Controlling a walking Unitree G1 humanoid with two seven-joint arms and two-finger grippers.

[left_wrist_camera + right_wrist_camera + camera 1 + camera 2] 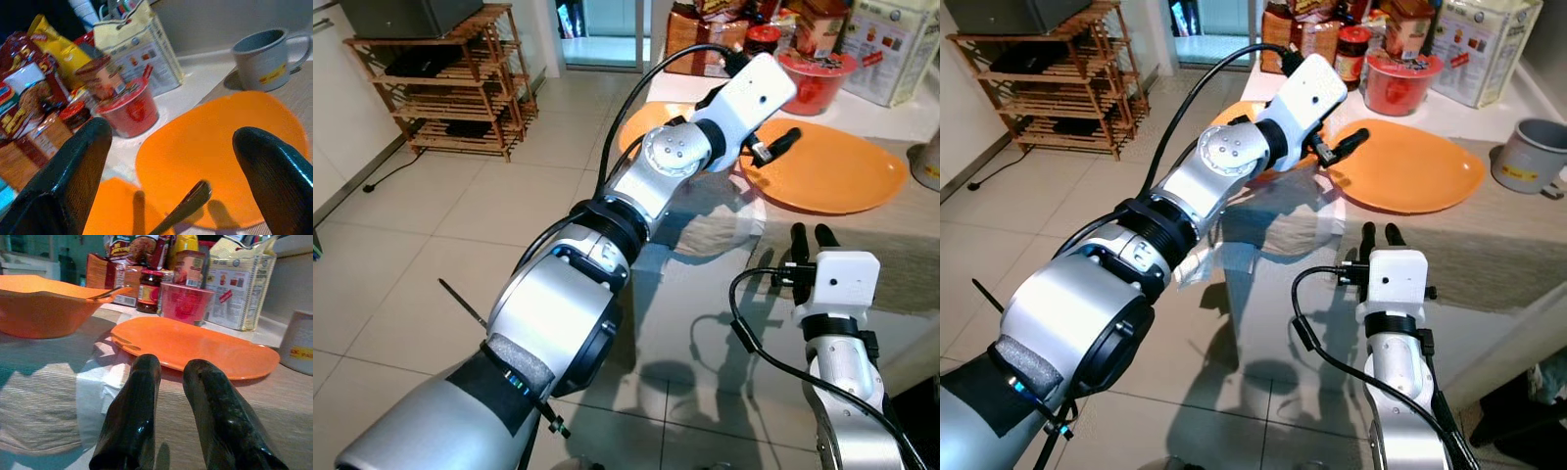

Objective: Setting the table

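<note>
A flat orange plate [822, 166] lies on the table's woven mat [901, 274]. To its left stands an orange bowl [44, 308] with a spoon [188, 203] resting in it. My left gripper [173, 132] is stretched out well above the gap between bowl and plate, open, its fingers wide apart with nothing between them. A grey mug [1526, 155] stands to the right of the plate. At the table's near edge, in front of the plate, my right gripper [813, 235] points at it, slightly open and empty.
Food packets, a jar and a red noodle cup [815, 73] crowd the back of the table. A white sheet [93, 387] hangs over the table's near left edge. A wooden shelf rack [445, 78] stands across the tiled floor to the left.
</note>
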